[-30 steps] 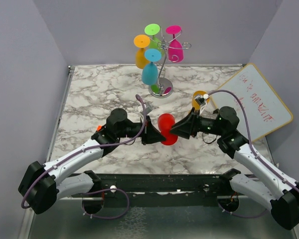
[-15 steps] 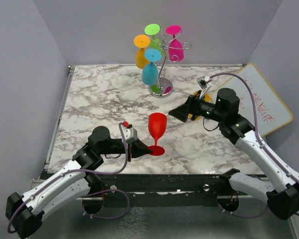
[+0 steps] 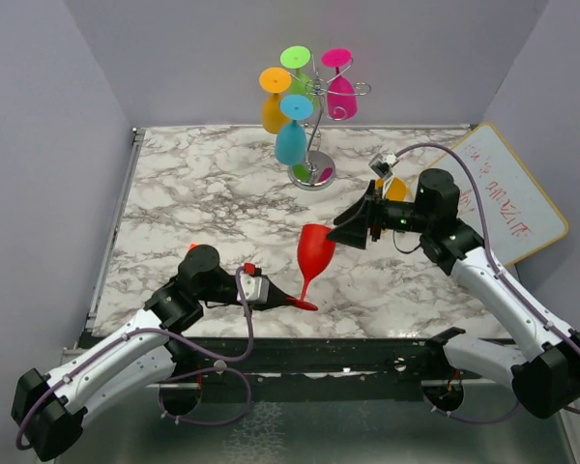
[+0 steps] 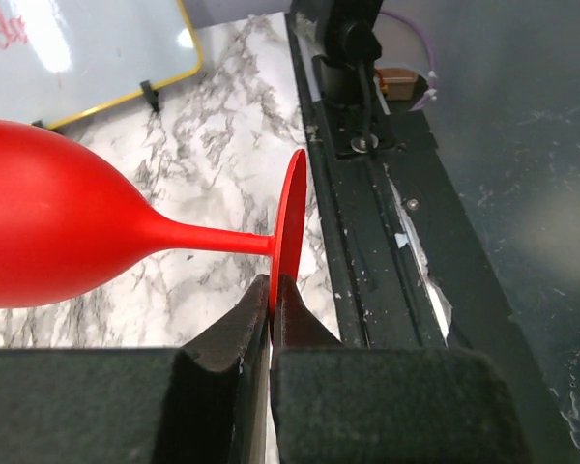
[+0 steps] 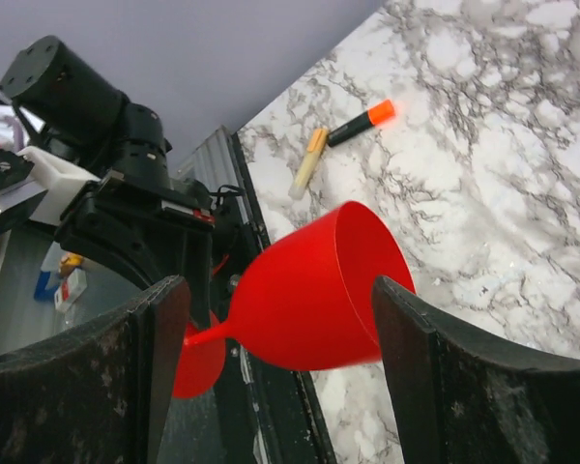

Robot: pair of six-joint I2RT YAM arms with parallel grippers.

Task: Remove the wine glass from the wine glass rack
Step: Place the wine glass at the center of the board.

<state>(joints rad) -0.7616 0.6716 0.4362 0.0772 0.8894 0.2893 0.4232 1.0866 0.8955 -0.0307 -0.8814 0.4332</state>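
Observation:
The red wine glass [image 3: 314,253] leans to the right over the marble table's front edge. My left gripper [image 3: 271,298] is shut on the rim of its round foot [image 4: 292,232], as the left wrist view [image 4: 271,285] shows. My right gripper [image 3: 343,232] stands open beside the bowl. In the right wrist view the bowl [image 5: 319,290] lies between its wide-spread fingers [image 5: 280,290], and I cannot tell whether they touch it. The silver wine glass rack [image 3: 314,145] stands at the back centre, well apart from both arms.
Orange [image 3: 274,101], green [image 3: 298,63], pink [image 3: 340,92] and blue [image 3: 292,135] glasses hang on the rack. A whiteboard [image 3: 503,193] lies at the right. An orange glass [image 3: 394,188] shows behind the right arm. Two markers [image 5: 362,123] lie near the left edge.
The right gripper let go of the glass, opened and backed off, then came back to the bowl. The left arm drew back and lowered the glass; it now tilts to the right.

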